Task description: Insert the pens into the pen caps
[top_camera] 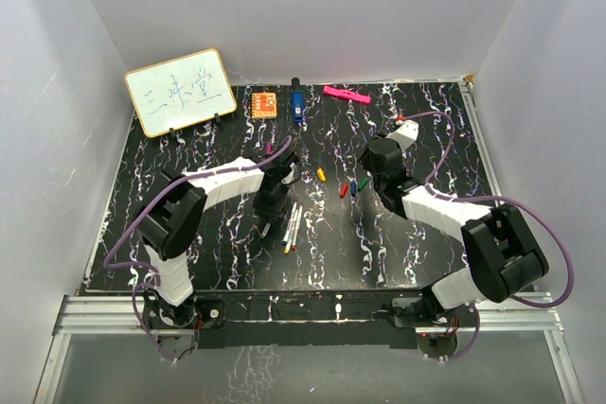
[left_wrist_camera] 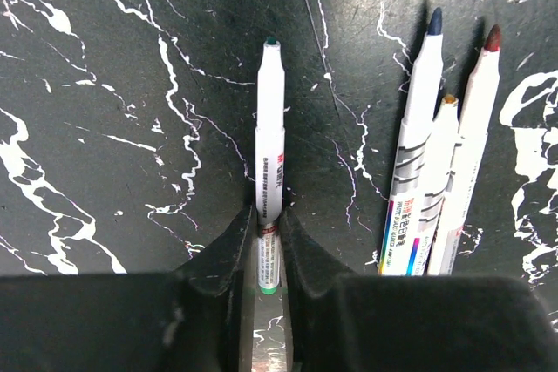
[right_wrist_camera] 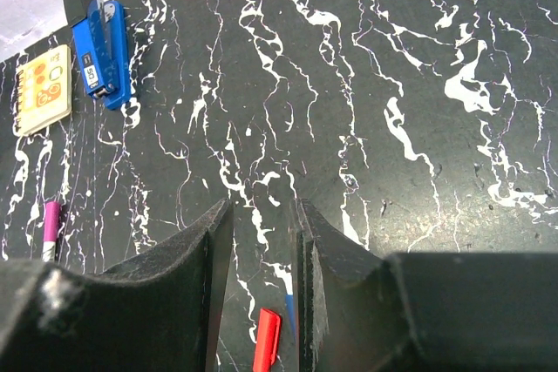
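Pens, top external: thin white barrels (top_camera: 293,225) lie bunched on the black, white-veined bench (top_camera: 426,130), just right of the left hand (top_camera: 269,213); they are too small to count.
Pen caps, top external: tiny stubs (top_camera: 352,187) in yellow, red, blue and green are scattered between the hands, near the right hand (top_camera: 372,177), whose fingers are hidden under its wrist.
Far edge, top external: a whiteboard (top_camera: 180,92) with writing, an orange square (top_camera: 264,103), a blue stapler (top_camera: 296,106) and a pink bar (top_camera: 346,95).
Green-tipped pen, left wrist: its smooth white barrel (left_wrist_camera: 269,141) lies flat on the bench; the print is too fine to read.
Left hand, left wrist: clenched on the green-tipped pen, with matte black fingers (left_wrist_camera: 228,250) pressing the barrel from both sides.
Three other pens, left wrist: they lie side by side at right (left_wrist_camera: 436,180), with dark blue, orange and dark red tips; their lower ends are cut off by the hand.
Right hand, right wrist: released, with its fingers apart and holding nothing.
Red cap, right wrist: it lies on the bench (right_wrist_camera: 267,337), seen through the gap and cut off by the frame edge.
Magenta-ended pen, right wrist: it sits at far left (right_wrist_camera: 51,231), half hidden behind a finger.
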You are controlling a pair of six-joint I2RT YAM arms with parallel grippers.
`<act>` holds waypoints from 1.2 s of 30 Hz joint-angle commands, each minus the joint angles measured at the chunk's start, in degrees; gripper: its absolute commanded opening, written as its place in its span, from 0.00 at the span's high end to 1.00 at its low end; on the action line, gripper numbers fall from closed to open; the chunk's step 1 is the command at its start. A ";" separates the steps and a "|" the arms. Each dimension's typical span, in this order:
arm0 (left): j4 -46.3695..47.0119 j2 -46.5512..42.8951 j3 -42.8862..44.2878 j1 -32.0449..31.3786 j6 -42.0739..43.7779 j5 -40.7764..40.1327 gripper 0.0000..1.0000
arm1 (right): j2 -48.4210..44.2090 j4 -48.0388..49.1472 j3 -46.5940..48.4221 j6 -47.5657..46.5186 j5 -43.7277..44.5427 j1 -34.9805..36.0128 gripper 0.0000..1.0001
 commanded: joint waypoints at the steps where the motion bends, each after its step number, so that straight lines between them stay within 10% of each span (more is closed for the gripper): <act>1: 4.33 5.25 -4.29 -0.60 -0.41 2.24 0.97 | -0.23 2.16 0.46 0.71 1.14 -0.51 0.70; 25: -0.84 -8.22 0.71 -0.79 4.61 5.72 1.00 | 6.45 -19.67 6.37 10.38 3.57 -0.40 0.77; 36: -1.16 -16.55 1.50 -0.79 4.42 5.54 1.00 | 10.46 -20.77 9.03 9.97 0.26 0.54 0.60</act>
